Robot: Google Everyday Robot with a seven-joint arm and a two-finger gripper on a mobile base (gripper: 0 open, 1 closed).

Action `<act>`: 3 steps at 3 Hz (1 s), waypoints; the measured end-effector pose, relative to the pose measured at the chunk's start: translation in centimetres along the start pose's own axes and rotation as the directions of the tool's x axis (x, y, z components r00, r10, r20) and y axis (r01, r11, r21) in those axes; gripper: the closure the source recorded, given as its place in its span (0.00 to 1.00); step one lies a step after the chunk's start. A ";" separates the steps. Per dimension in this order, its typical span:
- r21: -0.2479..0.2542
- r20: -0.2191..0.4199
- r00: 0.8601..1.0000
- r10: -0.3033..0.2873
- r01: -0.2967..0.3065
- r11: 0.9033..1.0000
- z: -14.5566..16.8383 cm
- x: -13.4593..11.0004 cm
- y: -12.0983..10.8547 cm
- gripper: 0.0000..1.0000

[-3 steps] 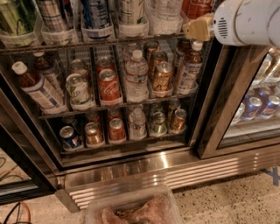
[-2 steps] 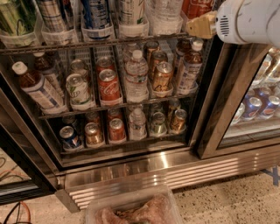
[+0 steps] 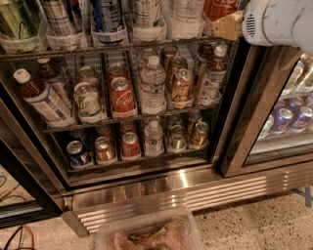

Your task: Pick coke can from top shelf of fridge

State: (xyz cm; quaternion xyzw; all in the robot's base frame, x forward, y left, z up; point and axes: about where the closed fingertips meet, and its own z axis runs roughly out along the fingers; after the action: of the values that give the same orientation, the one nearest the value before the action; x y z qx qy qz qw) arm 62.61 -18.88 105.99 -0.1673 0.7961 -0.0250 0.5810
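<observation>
The fridge stands open in front of me, with its ribbed steel base below. The top shelf is a dark wire rack fronted by clear holder cups with cans and bottles in them. The coke can, red with white script, stands at the right end of that shelf and is cut off by the top edge of the view. My gripper, tan-tipped on a white arm, is at the top right. It is right against the lower right side of the coke can.
A second red can stands on the middle rack among water bottles and gold-brown cans. The black door post runs just right of the gripper. Blue Pepsi cans sit behind the right glass door. A clear plastic tub lies on the floor.
The gripper and arm have shifted slightly up and to the right, staying beside the coke can. Nothing else has moved.
</observation>
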 end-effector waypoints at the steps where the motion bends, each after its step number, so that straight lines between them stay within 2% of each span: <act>1: -0.007 0.004 1.000 0.012 -0.012 1.000 1.6 -0.6 0.0 0.47; 3: 0.001 0.023 1.000 0.015 -0.015 1.000 2.7 -1.7 -0.6 0.45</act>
State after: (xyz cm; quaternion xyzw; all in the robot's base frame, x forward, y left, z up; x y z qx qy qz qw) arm 65.69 -18.50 106.83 -0.1613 0.7907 -0.0194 0.5903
